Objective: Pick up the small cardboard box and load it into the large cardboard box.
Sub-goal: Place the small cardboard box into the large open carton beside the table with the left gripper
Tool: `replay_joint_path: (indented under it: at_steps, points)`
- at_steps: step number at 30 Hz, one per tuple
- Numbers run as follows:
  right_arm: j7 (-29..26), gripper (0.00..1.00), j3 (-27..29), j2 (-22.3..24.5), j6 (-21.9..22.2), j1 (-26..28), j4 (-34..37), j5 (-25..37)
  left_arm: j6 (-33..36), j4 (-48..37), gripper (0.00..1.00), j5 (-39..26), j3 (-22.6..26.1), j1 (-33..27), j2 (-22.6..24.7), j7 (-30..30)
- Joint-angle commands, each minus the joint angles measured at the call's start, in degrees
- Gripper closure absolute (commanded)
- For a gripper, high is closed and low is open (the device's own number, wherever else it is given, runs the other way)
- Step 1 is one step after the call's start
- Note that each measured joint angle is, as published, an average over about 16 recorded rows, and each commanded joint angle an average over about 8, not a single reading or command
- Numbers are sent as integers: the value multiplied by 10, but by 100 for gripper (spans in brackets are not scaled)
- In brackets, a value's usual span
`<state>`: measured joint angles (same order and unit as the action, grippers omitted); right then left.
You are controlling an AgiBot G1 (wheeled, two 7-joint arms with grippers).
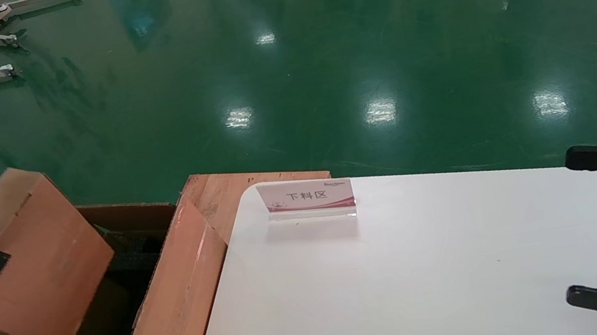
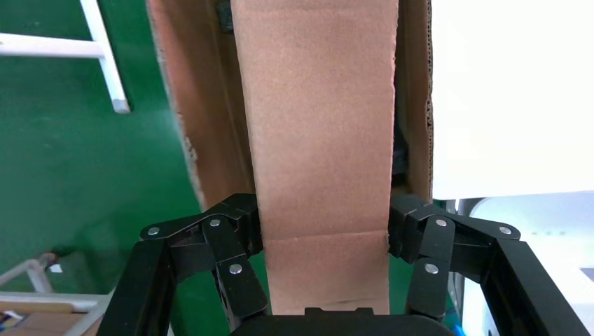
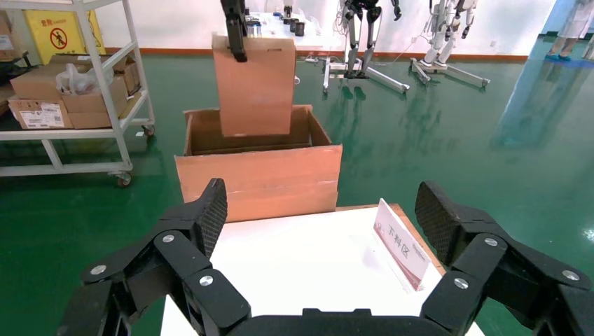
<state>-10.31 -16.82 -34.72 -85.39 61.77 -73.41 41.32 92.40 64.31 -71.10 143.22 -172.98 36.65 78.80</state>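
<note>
Small cardboard box (image 1: 20, 265) hangs tilted, clamped in the left gripper (image 2: 319, 241), over the open large cardboard box (image 1: 171, 307) at nine o'clock of the white table (image 1: 441, 276), right gripper (image 3: 319, 210) spread wide above it.

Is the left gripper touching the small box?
Touching. Left wrist view: the left gripper has both fingers pressed against the sides of the small cardboard box, no gap.

The small cardboard box (image 1: 20, 265) sits between the left gripper's (image 2: 319, 241) jaws, over the opening of the large cardboard box (image 1: 173, 319) below them. Between the spread jaws of the right gripper (image 3: 322, 224) lies the table (image 1: 441, 276), the sign (image 1: 306, 197) standing ahead.
</note>
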Motion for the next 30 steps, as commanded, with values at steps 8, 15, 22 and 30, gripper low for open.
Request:
replay_joint_path:
  at_steps: [8,15,22,30]
  points:
    - [0,0,0,0,0,0,0,0,-6,96,100,-58,-54,10,-69,82]
    - [0,0,-1,0,0,0,0,0,-24,118,100,-93,-103,59,-106,103]
    - [0,0,-1,0,0,0,0,-1,-31,118,100,-118,-135,89,-133,98]
    - [1,0,-1,0,0,0,0,-1,-26,122,100,-125,-139,101,-152,97]
